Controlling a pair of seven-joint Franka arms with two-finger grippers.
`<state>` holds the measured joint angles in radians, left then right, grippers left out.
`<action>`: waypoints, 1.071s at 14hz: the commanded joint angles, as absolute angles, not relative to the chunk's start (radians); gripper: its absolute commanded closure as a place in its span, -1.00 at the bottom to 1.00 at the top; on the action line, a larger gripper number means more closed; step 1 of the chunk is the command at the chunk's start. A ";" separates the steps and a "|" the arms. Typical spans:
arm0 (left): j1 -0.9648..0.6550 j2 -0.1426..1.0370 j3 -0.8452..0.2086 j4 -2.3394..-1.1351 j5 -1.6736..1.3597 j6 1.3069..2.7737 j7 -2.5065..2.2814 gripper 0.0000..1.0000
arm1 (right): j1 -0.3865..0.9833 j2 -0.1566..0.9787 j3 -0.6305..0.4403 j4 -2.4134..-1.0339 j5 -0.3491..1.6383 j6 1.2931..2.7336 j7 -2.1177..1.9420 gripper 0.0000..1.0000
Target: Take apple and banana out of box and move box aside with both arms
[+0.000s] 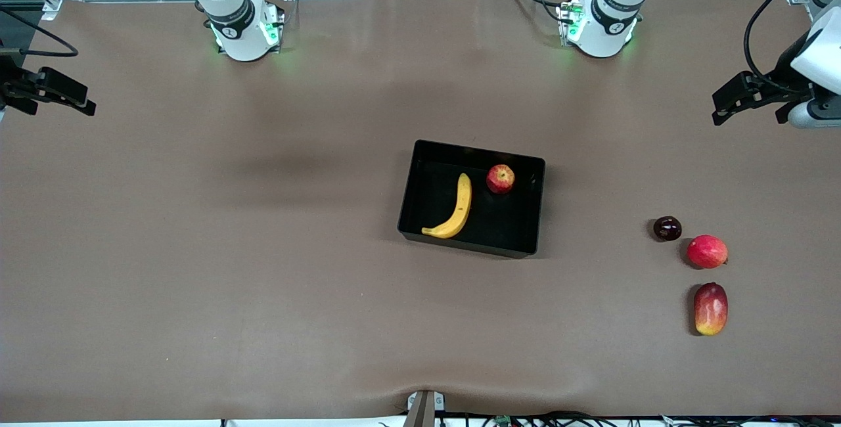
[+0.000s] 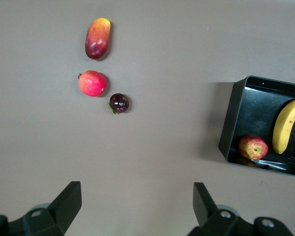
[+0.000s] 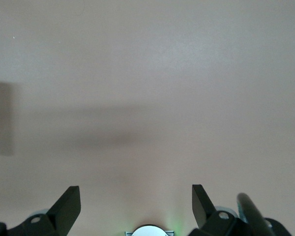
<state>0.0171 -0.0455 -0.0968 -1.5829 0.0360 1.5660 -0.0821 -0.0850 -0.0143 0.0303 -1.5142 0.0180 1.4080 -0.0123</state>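
Observation:
The black tray (image 1: 479, 149) sits at the middle of the table. The yellow banana (image 1: 453, 211) and the small red apple (image 1: 500, 179) lie inside it, apart from each other. My left gripper (image 1: 726, 102) hangs open and empty over the table at the left arm's end. Its wrist view shows the open gripper (image 2: 136, 201), the tray (image 2: 250, 110), the banana (image 2: 286, 125) and the apple (image 2: 252, 147). My right gripper (image 1: 82, 100) hangs open and empty over the table's edge at the right arm's end. Its wrist view shows the open gripper (image 3: 136, 204) over bare table.
A dark round fruit (image 1: 667, 228), a plain red round fruit (image 1: 707, 251) and an oval red-yellow mango (image 1: 711, 309) lie in a row toward the left arm's end, the mango nearest the front camera. The green-lit bases (image 1: 246, 29) (image 1: 601, 26) stand at the table's back edge.

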 commanded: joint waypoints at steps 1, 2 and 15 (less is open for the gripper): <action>0.021 -0.040 -0.101 -1.569 0.052 1.548 -0.089 -1.00 | -0.089 -0.014 0.037 -1.513 0.014 1.402 0.002 -1.00; 0.023 -0.040 -0.101 -1.568 0.052 1.548 -0.083 -1.00 | -0.089 -0.014 0.037 -1.513 0.014 1.402 0.002 -1.00; 0.026 -0.031 -0.101 -1.549 0.054 1.545 -0.078 -1.00 | -0.094 -0.006 0.035 -1.511 0.017 1.404 0.003 -1.00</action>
<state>0.0197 -0.0424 -0.0968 -1.5724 0.0360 1.5651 -0.0821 -0.0873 -0.0058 0.0287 -1.5143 0.0180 1.4081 -0.0102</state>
